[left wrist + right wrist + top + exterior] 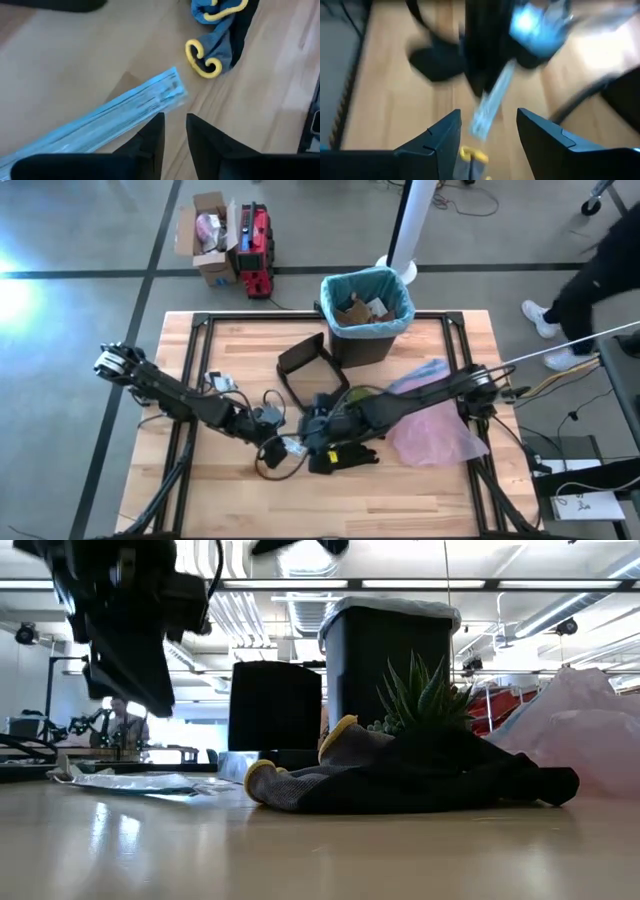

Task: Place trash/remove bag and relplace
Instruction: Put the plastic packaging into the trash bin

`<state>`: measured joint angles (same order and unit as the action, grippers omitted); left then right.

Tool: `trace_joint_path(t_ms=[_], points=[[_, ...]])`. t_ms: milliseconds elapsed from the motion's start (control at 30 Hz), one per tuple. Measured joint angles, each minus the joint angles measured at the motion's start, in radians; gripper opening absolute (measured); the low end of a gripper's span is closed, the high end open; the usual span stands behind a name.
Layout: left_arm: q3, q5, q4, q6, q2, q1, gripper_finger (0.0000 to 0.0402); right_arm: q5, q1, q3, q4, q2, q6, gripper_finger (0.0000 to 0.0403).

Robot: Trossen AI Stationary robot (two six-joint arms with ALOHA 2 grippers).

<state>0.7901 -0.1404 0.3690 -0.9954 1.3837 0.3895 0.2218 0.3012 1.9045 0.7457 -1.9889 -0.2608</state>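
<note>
Trash (365, 308) partly fills the bin (366, 338) at the table's far edge, inside the teal bag (394, 317), which is not yet pulled or replaced. A clear wrapper (107, 120) lies mid-table near the front. My left jaws (174, 131) stand narrow and empty, just above its end. My right jaws (487, 134) hang half open, empty, over the glove (345, 455).

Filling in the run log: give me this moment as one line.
left gripper: open, empty, over clear wrapper | right gripper: open, empty, near glove | bin: teal bag in, holds trash
</note>
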Motion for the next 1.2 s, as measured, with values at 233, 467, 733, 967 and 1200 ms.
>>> trace_joint_path(t_ms=[233,467,733,967,1200], points=[[0.033,-0.034,0.406,0.006,-0.078,-0.007,0.0067,-0.049,0.000,0.000,0.040,-0.127,0.036,0.0191],[-0.147,-0.012,0.306,-0.118,-0.110,-0.003,0.0062,-0.057,-0.005,0.000,0.002,-0.214,0.026,0.0192],[-0.353,0.077,-0.096,-0.246,-0.067,-0.001,0.0063,-0.066,-0.014,0.000,-0.108,-0.310,-0.051,0.0193],[-0.374,0.075,-0.139,-0.273,-0.072,0.008,0.0062,-0.065,-0.041,0.002,-0.144,-0.393,-0.163,0.0193],[-0.377,0.074,-0.152,-0.274,-0.073,0.013,0.0061,-0.064,-0.042,0.004,-0.151,-0.391,-0.191,0.0197]])
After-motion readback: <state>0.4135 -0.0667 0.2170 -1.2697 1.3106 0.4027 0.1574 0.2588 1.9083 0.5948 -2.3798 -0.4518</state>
